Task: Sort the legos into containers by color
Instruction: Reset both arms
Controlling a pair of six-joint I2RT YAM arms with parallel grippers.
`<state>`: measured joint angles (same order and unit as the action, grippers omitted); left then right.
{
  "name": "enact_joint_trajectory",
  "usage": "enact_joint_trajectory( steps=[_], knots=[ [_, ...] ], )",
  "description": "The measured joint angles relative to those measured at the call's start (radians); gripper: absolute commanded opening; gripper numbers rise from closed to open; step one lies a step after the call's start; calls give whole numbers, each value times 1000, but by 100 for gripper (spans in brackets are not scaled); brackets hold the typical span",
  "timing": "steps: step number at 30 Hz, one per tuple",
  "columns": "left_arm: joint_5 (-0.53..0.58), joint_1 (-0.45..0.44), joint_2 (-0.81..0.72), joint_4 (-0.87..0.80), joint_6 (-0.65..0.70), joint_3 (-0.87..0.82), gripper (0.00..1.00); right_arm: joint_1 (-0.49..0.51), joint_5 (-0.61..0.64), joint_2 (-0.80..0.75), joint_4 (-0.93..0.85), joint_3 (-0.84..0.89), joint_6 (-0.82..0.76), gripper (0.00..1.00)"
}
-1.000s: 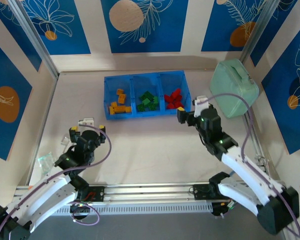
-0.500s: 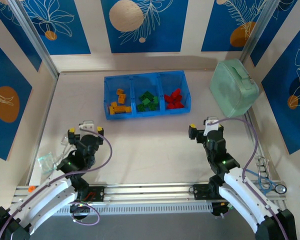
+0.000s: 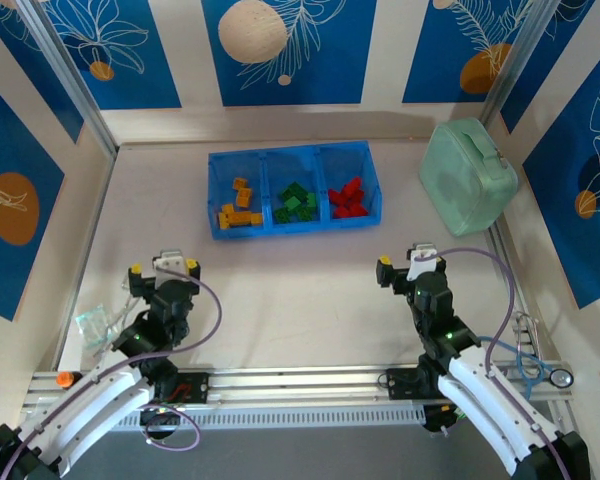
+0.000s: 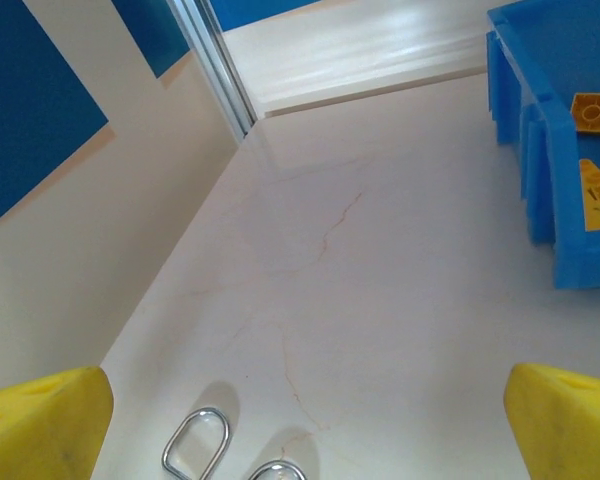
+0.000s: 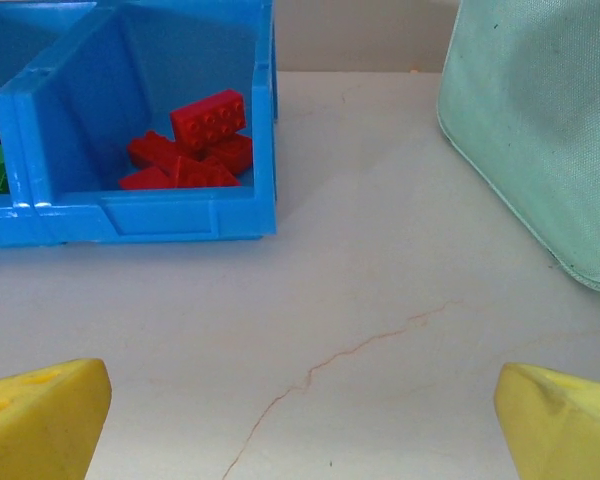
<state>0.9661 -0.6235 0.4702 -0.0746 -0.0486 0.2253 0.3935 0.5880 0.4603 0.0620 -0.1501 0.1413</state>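
The containers are three compartments of one blue tray (image 3: 300, 230) at the back middle of the table. Yellow-orange legos (image 3: 237, 207) lie in the left compartment, green legos (image 3: 296, 202) in the middle one and red legos (image 3: 349, 199) in the right one. My left gripper (image 3: 163, 268) hangs open and empty over bare table at the near left, well short of the tray (image 4: 550, 150). My right gripper (image 3: 408, 262) is open and empty at the near right, in front of the tray's right end (image 5: 150, 220), where the red legos (image 5: 195, 145) show.
A pale mint-green case (image 3: 468, 177) stands at the back right, close to the tray (image 5: 540, 130). A clear plastic bag (image 3: 95, 325) lies at the near left and scissors (image 3: 540, 372) at the near right. Two metal rings (image 4: 195, 445) lie under the left gripper.
The right arm has drawn back from beside the tray's red end toward the near edge. The left arm has pulled back slightly. Both grippers stayed open.
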Motion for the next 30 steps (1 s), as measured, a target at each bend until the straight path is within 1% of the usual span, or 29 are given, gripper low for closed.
enact_joint_trajectory(
  steps=[3,7,9,10,12,16,19,23,25,30],
  knots=[
    [0,-2,-72,-8,5,-16,100,50,42,-56,-42,1,0,99],
    [16,-3,-193,-28,6,-49,100,212,188,-208,-80,31,-35,99],
    [24,-3,-229,-38,6,-64,100,278,259,-282,-94,50,-61,99],
    [27,-3,-242,-38,6,-73,100,297,287,-317,-108,56,-73,99],
    [28,-3,-252,-37,6,-88,100,303,322,-351,-118,62,-89,99],
    [30,-3,-243,-35,6,-106,100,264,327,-352,-110,74,-105,99],
    [30,-3,-228,-23,6,-108,100,185,286,-321,-87,85,-104,99],
    [30,-3,-211,10,7,-114,100,54,189,-268,-24,102,-80,99],
    [30,-3,-206,27,8,-121,100,11,150,-248,6,122,-69,99],
    [31,-3,-184,73,26,-131,100,-28,89,-200,57,136,-51,99]
  ],
)
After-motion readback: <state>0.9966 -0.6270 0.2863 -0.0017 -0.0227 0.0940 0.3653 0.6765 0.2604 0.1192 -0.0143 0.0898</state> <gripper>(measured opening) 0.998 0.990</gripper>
